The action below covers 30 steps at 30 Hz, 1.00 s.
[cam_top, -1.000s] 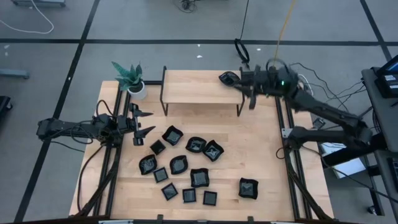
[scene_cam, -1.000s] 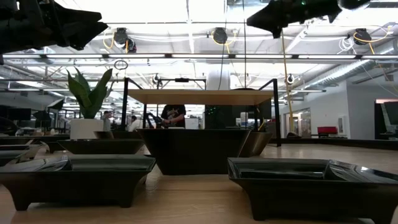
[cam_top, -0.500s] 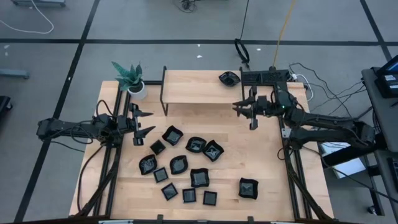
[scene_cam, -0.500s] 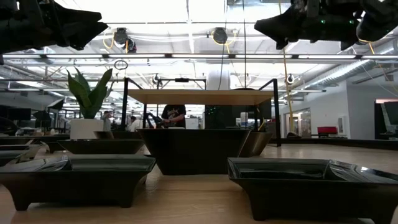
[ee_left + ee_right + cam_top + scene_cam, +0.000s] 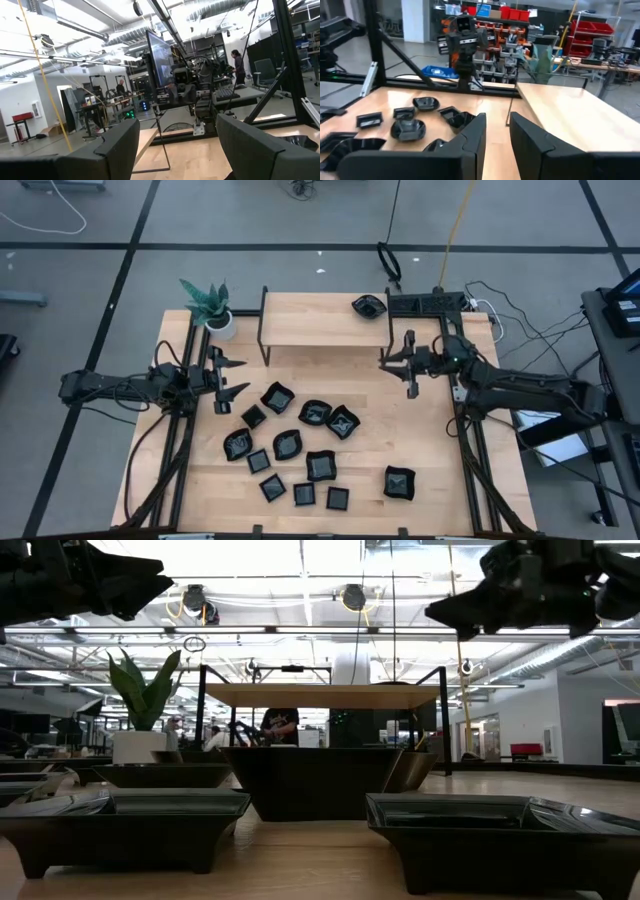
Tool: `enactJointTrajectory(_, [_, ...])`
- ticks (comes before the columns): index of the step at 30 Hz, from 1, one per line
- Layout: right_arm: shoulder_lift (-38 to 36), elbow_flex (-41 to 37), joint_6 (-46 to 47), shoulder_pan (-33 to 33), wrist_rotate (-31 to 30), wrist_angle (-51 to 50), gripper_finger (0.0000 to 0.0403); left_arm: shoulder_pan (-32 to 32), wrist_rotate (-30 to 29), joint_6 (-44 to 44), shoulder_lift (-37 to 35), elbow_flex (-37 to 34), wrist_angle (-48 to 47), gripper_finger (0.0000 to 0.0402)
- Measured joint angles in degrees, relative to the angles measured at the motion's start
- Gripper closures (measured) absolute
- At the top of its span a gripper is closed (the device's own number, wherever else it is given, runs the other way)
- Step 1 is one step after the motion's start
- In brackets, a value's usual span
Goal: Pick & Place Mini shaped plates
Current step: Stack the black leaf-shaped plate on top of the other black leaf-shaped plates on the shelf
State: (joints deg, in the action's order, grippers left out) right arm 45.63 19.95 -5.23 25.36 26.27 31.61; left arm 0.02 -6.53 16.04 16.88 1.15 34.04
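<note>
Right claw point(image 5: 404, 366) empty, fingers apart, above bench point(image 5: 420, 440) — plates point(image 5: 300, 435) crowded; risk: descent nudges neighbours. Left claw point(image 5: 228, 378) apart, idle.

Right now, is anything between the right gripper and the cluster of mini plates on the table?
Nothing visible. The right gripper hangs over bare table, jaws open, and only open wood lies between it and the nearest plate.

We see a potted green plant point(image 5: 208, 304) at the wooden table's point(image 5: 420, 440) back left corner, beside a raised wooden shelf point(image 5: 310, 318).
</note>
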Motion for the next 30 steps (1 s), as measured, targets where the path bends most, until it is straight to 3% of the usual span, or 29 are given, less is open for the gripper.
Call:
enactJointTrajectory(7, [-4.4,-6.2,-0.4,0.0,2.5,6.0,0.0330,0.0,0.0,0.0,0.0,0.0,0.0,0.0135])
enactJointTrajectory(14, [-5.1,-14.2,-0.1,0.0,2.7,23.0,0.0330,0.0,0.0,0.0,0.0,0.0,0.0,0.0135])
enactJointTrajectory(17, [-5.3,-15.6,0.5,0.0,4.3,27.2,0.0330,0.0,0.5,-4.3,0.0,0.0,0.2,0.0135])
enactJointTrajectory(25, [-5.2,-16.0,2.2,0.0,5.4,24.3,0.0330,0.0,0.6,-17.3,0.0,0.0,-0.8,0.0135])
enactJointTrajectory(30, [-5.2,-16.0,5.0,0.0,5.4,23.2,0.0330,0.0,0.5,-19.9,0.0,0.0,-3.7,0.0135])
